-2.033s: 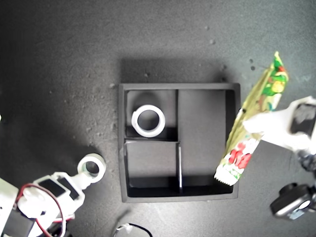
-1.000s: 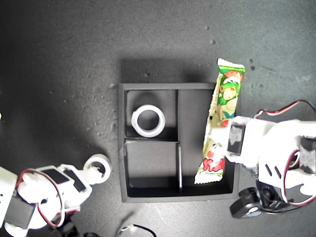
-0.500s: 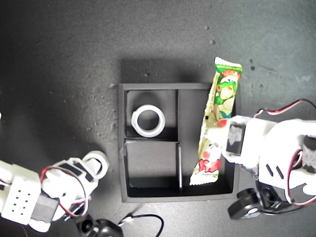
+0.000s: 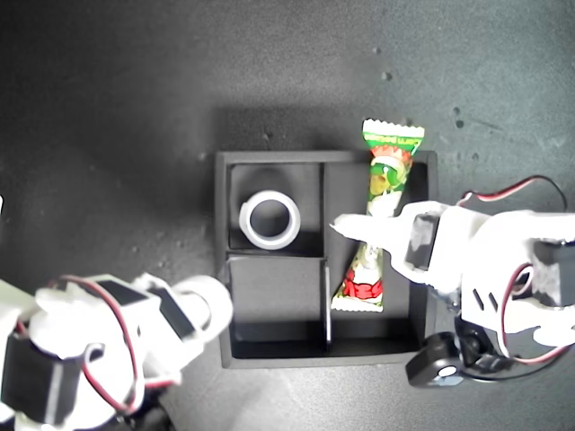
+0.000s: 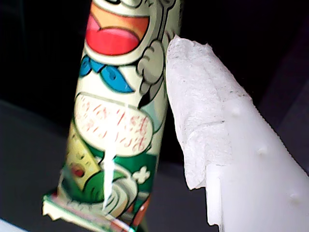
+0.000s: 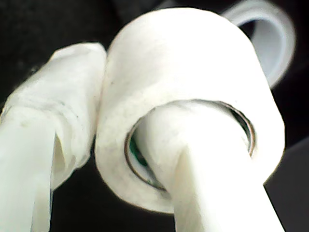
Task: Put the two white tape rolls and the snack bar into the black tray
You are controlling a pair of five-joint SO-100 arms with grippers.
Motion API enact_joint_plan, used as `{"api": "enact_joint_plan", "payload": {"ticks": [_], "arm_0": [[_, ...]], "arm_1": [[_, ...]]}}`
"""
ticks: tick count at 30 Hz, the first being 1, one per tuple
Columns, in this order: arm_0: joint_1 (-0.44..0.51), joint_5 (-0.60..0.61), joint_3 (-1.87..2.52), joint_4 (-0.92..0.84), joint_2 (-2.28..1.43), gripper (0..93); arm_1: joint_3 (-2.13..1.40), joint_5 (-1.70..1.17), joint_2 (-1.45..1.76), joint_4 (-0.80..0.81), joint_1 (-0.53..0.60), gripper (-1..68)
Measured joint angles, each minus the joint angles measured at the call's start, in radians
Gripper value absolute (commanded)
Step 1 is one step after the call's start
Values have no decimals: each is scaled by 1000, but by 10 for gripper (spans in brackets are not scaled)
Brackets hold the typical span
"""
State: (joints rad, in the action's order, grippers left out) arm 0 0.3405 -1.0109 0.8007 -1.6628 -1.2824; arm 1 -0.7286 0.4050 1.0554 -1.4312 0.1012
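The black tray (image 4: 222,206) lies mid-table in the exterior view. A wide white tape roll (image 4: 269,219) rests in its small section farthest from the arms. The snack bar (image 4: 378,208) hangs tilted over the long section, its far end past the tray's far wall, with my first gripper (image 4: 375,230) shut on its middle. The first wrist view shows the snack bar (image 5: 120,111) pressed against a padded finger (image 5: 212,130). My second gripper (image 4: 202,310) holds the smaller tape roll (image 6: 193,63) beside the tray's left wall, one finger (image 6: 212,183) through its hole. The wide tape roll (image 6: 270,34) shows behind it.
The dark speckled table top (image 4: 108,108) surrounds the tray. Red and black cables (image 4: 517,189) loop off the arm at the exterior view's right, and a black round part (image 4: 437,368) sits just outside the tray's near right corner.
My first gripper has carried the snack bar toward the exterior view's left, over the tray's long section. My second gripper has brought the smaller tape roll closer to the tray's left wall.
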Motion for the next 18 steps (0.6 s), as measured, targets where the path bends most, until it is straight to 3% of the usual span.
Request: {"api": "enact_joint_plan", "payload": {"ticks": [3, 6, 9, 13, 18], "arm_0": [[9, 15, -446, -124, 331, 1], [5, 8, -738, -147, 583, 1], [-5, -18, -839, -152, 715, 4], [-3, -48, -853, -153, 767, 130], [-2, -75, -818, -153, 767, 167]], "arm_1": [[218, 144, 0, -164, 9, -1], [423, 371, 23, -318, -9, -4], [497, 546, 74, -356, -17, -6], [433, 689, 146, -365, -28, -7], [419, 770, 156, -367, -49, -7]]}}
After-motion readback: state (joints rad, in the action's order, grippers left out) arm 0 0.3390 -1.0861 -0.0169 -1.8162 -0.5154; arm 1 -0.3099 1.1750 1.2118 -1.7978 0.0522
